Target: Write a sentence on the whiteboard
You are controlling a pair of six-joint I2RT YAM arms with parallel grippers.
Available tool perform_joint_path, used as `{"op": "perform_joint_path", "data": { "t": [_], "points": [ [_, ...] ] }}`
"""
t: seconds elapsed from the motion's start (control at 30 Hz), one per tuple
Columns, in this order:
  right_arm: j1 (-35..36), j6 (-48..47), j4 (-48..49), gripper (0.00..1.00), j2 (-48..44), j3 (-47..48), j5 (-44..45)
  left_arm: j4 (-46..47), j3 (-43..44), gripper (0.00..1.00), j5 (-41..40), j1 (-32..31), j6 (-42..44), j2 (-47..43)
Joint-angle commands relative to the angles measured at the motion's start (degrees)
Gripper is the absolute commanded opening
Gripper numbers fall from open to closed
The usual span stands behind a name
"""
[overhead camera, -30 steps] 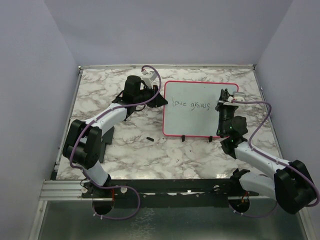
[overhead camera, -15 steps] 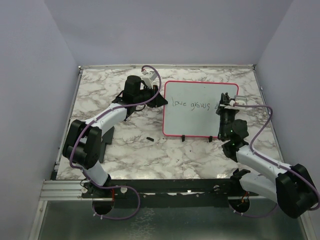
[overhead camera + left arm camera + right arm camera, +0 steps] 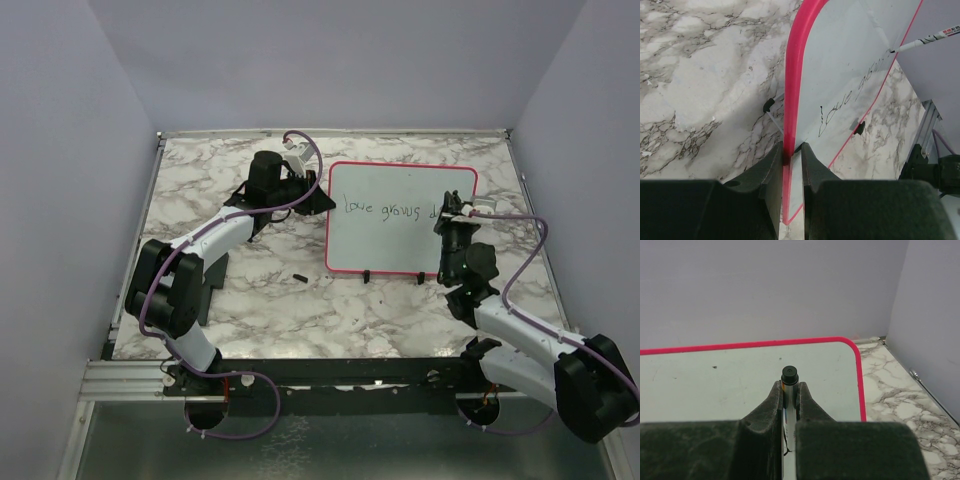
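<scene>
**Marker at the whiteboard (image 3: 400,185), line part written**

The right gripper (image 3: 789,388), clamped on a marker (image 3: 789,374), stands over the whiteboard's right end, where the sentence (image 3: 385,209) reads "Love grows d". The left gripper (image 3: 791,150) pinches the whiteboard's left edge.

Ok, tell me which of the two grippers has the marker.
The right gripper, shut on the marker over the whiteboard's right end; the left gripper instead clamps the board's pink left edge.
</scene>
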Motion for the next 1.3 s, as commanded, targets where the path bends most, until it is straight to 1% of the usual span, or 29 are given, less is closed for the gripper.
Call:
{"op": "perform_joint_path", "data": {
  "t": [0.0,0.3,0.5,0.83,1.0,1.27],
  "points": [
    [-0.29,0.20,-1.51,0.01,-0.97,-1.06,2.21,0.89,-0.07,0.03,-1.06,0.19,0.34,-2.88],
    [-0.35,0.14,-1.73,0.01,-0.96,-0.98,2.63,0.87,-0.08,0.03,-1.08,0.19,0.42,-2.92],
    [-0.31,0.55,-2.88,0.01,-1.84,-0.63,1.25,0.90,-0.24,0.03,-1.20,0.17,0.39,-2.95],
    [-0.28,3.69,-8.77,0.01,-9.07,-0.64,-3.20,0.88,-0.24,0.03,-1.46,0.13,0.50,-2.48],
    [-0.29,4.11,-10.41,0.01,-11.01,-0.12,-3.11,0.84,-0.33,0.02,-1.62,0.19,0.60,-2.48],
    [-0.42,3.25,-7.38,0.01,-9.17,0.60,-1.50,0.55,-0.45,0.02,-1.87,0.19,0.99,-2.47]
  ]
}}
